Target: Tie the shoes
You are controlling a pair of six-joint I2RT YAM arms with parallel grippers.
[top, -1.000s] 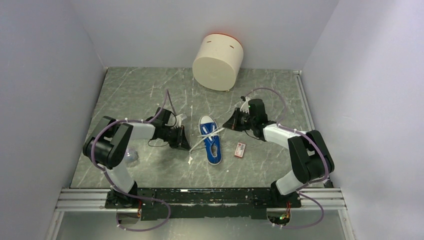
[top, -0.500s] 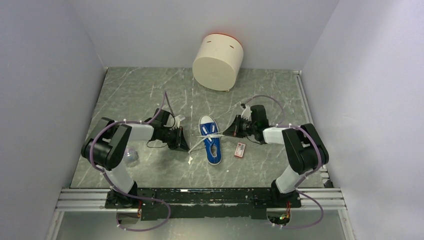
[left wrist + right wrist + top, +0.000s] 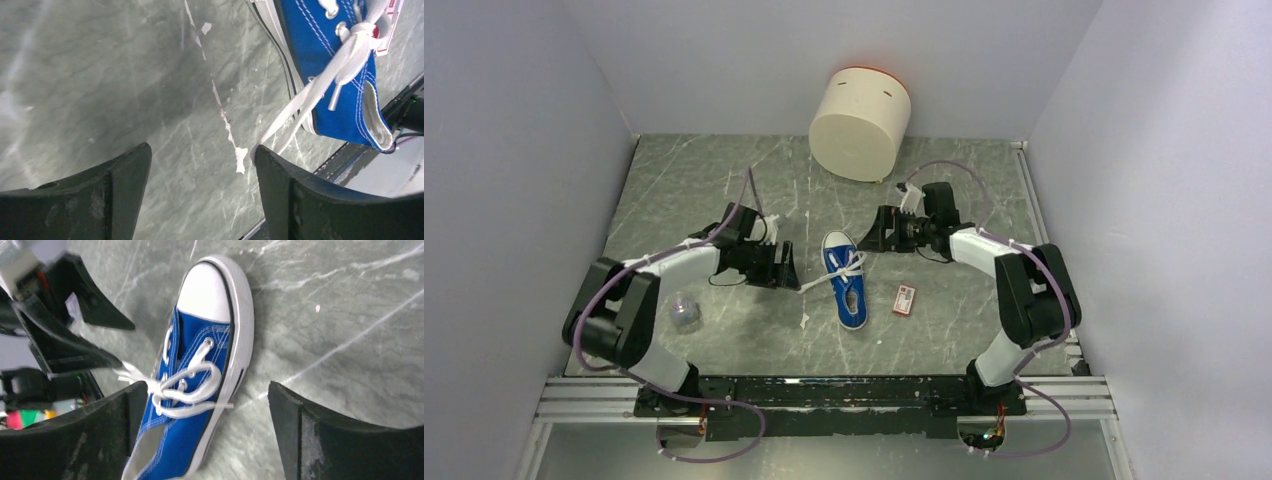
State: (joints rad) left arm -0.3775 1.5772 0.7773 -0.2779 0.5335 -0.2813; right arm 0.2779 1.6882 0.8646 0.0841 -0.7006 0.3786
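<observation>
Two end effectors: left end effector (image 3: 792,274) and right end effector (image 3: 871,240) are being held spread.
Worktop (image 3: 704,180): grey-green veined stone, being enclosed by pale walls (image 3: 524,150).
Sneaker (image 3: 846,282): being flanked.

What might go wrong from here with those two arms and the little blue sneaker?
1. The left jaws stand open, and the white lace seems only to reach one fingertip; closing may miss it.
2. The small blue canvas sneaker lies loose on the table, so a pull might drag it toward the flat red-and-white packet.
3. The right jaws, also open, sit close by and might bump the left ones.
</observation>
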